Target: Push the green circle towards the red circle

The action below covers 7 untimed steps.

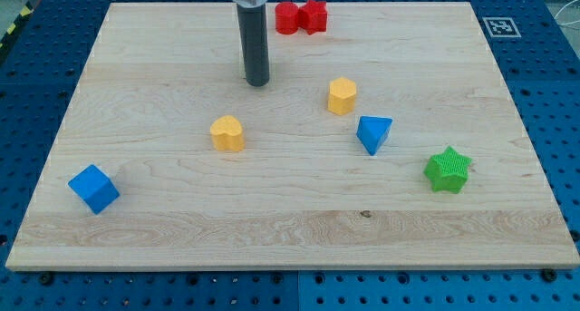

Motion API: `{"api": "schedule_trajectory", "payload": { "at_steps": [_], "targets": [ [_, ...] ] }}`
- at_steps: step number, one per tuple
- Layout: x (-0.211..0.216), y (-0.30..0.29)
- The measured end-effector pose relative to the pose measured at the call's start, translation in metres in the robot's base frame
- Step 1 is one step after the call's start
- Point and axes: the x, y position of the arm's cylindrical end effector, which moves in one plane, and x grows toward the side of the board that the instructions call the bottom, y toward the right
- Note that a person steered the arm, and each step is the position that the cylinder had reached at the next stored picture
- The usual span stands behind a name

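Note:
My tip (257,82) rests on the board in the upper middle, with the dark rod rising to the view's top. Two red blocks touch each other at the top edge: a rounded one (287,17) and a more angular one (314,15), just up and right of the rod. The only green block I see is a star-shaped one (447,170) at the lower right, far from my tip. No green circle shows; the rod may hide part of the board behind it. My tip touches no block.
A yellow block (342,95) lies right of my tip and another yellow block (227,132) below it. A blue triangle (373,132) sits left of the green star. A blue cube (93,188) is at the lower left. The wooden board (290,238) sits on a blue perforated table.

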Motion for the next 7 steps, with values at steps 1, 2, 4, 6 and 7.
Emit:
{"api": "schedule_trajectory", "payload": {
  "at_steps": [1,2,4,6,7],
  "targets": [
    [-0.016,-0.002],
    [-0.029,-0.003],
    [-0.05,-0.005],
    [-0.058,-0.013],
    [-0.059,-0.014]
  ]
}}
